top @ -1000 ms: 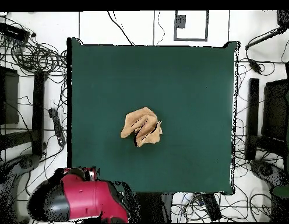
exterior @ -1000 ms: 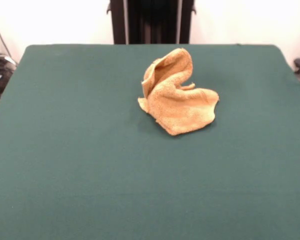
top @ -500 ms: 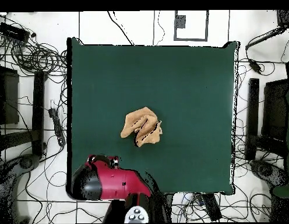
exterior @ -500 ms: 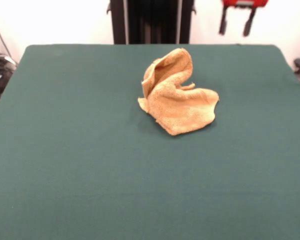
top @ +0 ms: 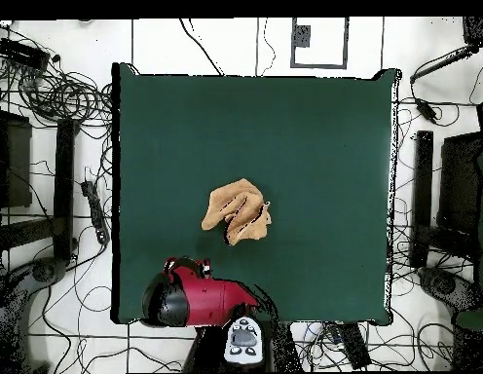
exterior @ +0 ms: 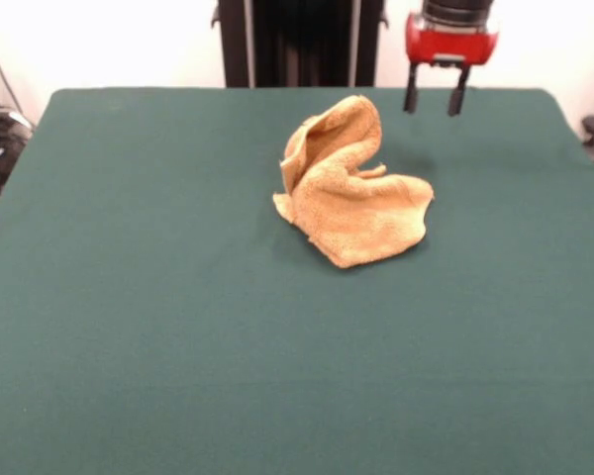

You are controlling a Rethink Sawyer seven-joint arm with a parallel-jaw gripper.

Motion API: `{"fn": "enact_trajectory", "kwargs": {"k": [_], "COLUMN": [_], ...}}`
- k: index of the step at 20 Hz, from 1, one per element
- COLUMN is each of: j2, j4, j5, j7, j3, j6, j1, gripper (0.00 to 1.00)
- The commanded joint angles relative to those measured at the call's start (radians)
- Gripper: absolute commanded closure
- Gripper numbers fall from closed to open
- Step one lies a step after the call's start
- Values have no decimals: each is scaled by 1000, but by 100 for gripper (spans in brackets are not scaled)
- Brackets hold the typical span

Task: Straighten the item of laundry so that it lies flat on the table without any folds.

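Claw: gripper (exterior: 435, 102) hangs at the far edge of the table, its two dark fingers (exterior: 411, 94) pointing down, spread apart, holding nothing.
Claw position: at about 1 o'clock from the towel in the front view, well apart from it.
Towel: orange-yellow item of laundry (exterior: 351, 188) lies crumpled near the middle of the table, one fold standing up at 12 o'clock.
Table: dark green cloth (exterior: 158, 327).
Arm: red and black arm (top: 192, 300) over the table's edge at 7 o'clock from the towel in the overhead view.
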Motion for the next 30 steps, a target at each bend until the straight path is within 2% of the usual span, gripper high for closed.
{"fn": "enact_trajectory", "kwargs": {"k": [1,7,18,22,30], "j2": [3,-61,-267,-279,-275], "j4": [-10,-11,-18,-71,-90], "j5": [-34,-82,-175,-203,-244], "j7": [102,39,-86,-104,-78], "j3": [79,96,126,140,176], "j6": [46,147,417,477,461], "j1": [11,-56,-196,-220,-261], "gripper": [0,0,0,0,0]}}
